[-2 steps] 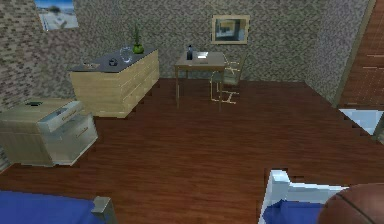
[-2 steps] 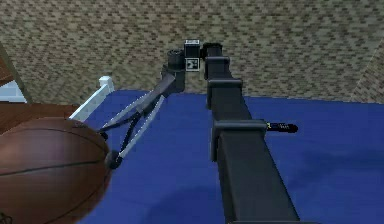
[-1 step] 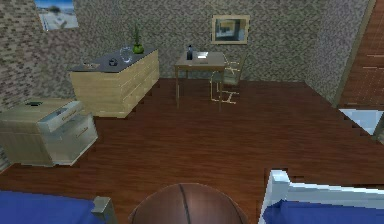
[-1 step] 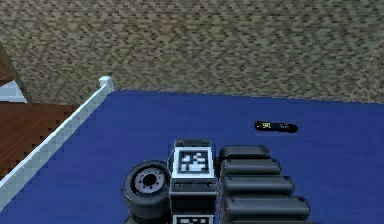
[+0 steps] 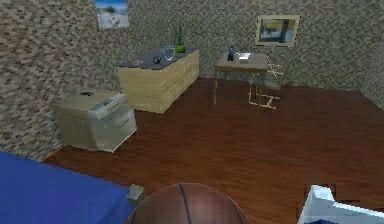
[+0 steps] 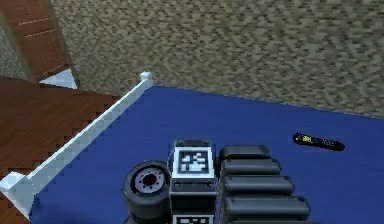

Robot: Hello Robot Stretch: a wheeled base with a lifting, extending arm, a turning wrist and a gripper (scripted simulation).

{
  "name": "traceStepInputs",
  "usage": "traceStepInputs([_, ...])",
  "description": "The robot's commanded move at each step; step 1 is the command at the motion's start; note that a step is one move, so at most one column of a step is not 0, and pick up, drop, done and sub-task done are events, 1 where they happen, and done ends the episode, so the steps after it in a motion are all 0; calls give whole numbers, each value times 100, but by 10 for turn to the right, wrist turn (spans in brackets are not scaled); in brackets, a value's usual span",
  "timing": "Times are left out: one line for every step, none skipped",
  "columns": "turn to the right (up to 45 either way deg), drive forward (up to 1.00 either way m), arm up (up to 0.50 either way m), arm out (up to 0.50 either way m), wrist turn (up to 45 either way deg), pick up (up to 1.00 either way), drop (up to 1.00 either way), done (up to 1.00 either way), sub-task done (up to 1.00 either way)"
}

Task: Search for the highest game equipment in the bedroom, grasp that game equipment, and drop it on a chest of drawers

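A brown, basketball-like round ball [image 5: 186, 205] sits at the bottom edge of the forward view, between the blue bed [image 5: 50, 195] and a white frame corner [image 5: 335, 208]. A long light wooden chest of drawers [image 5: 160, 82] stands against the far left wall with a green bottle [image 5: 180, 40] on top. In the arm side view the arm's marked white square [image 6: 195, 161] and the gripper's dark body [image 6: 150, 187] lie low over the blue bed cover [image 6: 200, 115]. I cannot make out the fingers, so I cannot tell whether it holds anything.
A pale low cabinet [image 5: 95, 120] stands near the bed. A desk [image 5: 240, 68] with a chair [image 5: 266, 86] is at the far wall under a framed picture [image 5: 274, 30]. A small dark remote-like thing [image 6: 318, 142] lies on the bed. Wooden floor [image 5: 230, 140] lies in between.
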Motion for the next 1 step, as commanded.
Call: traceStepInputs([0, 100, 0, 0, 0, 0, 0, 0, 0])
